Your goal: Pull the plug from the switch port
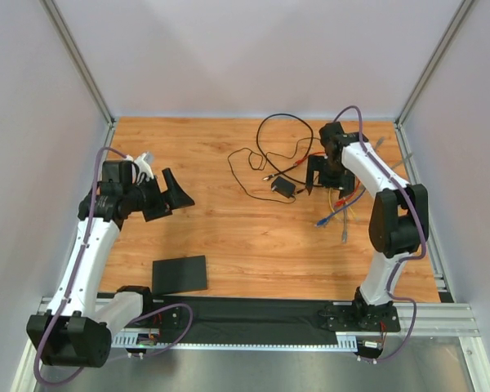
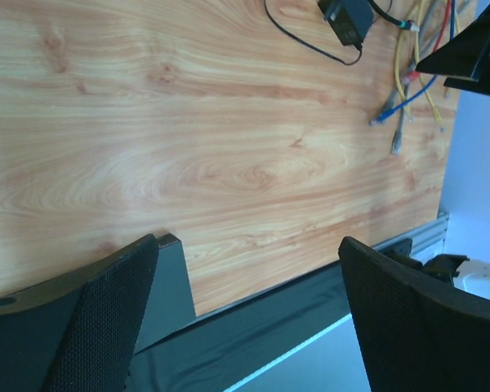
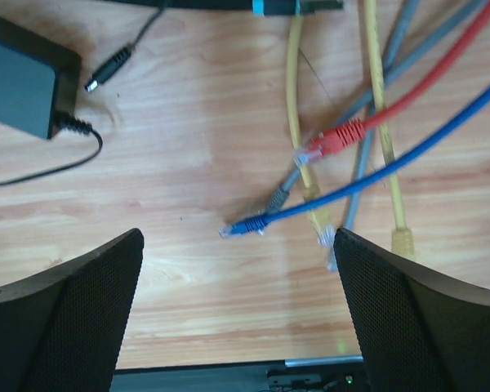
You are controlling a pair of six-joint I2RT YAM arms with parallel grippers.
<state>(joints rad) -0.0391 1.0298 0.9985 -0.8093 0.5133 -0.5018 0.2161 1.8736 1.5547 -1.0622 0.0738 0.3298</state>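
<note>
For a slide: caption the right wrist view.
Right gripper, open, above loose blue plug, red plug and yellow cables on the wood table; black adapter upper left.

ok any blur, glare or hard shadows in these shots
Top external: even soft light, sharp, only faint shadows on the table. Left wrist: wood grain crisp, the pale wall at right bright and featureless, the left tool's fingers dark but their texture readable. Right wrist: mild blur on the blue plug and its neighbours, no glare.

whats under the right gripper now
Below the open right gripper: loose ends of a blue cable, red cable, yellow cable and grey cable on the table. Its fingers hide the corners.
</note>
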